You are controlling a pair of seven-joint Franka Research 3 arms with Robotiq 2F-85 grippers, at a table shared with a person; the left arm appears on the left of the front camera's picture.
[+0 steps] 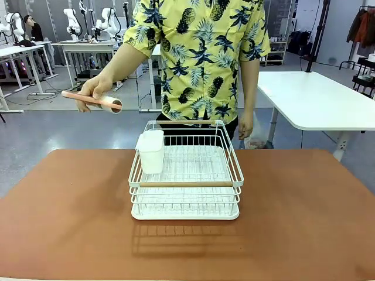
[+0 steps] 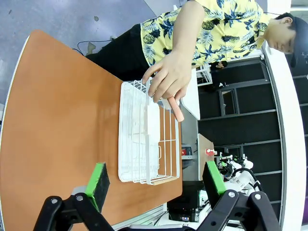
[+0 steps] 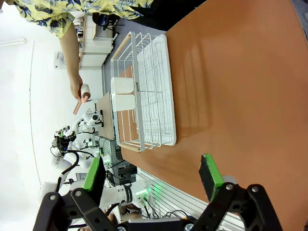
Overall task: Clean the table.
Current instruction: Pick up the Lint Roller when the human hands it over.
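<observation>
Terracotta surface (image 1: 64,228) fills the lower half of the front view. It also shows as a broad brown band on the left of the left wrist view and across the right of the right wrist view. White wire dish rack (image 1: 186,175) stands on it at the centre of the front view, seated on a white drip tray (image 1: 185,213). The rack has a pale wooden bar (image 1: 186,184) across its near side and a white utensil cup (image 1: 151,151) on its left side. Behind the rack, at the top centre, a person in a yellow pineapple-print shirt (image 1: 199,52) stands at the far edge. The person's hand (image 1: 92,89) at the upper left of the frame holds a roller (image 1: 96,101) with a pink handle and a white head. It is in the air, to the left of the rack and not touching the surface. The other hand (image 1: 245,126) hangs low beside the shirt at the right. In the left wrist view the left jaws are spread wide, with their green pads (image 2: 98,180) well apart at the bottom of the frame and nothing between them. In the right wrist view the right jaws are likewise released. Their pads (image 3: 94,174) stand far apart, grasping nothing, above the brown top.
</observation>
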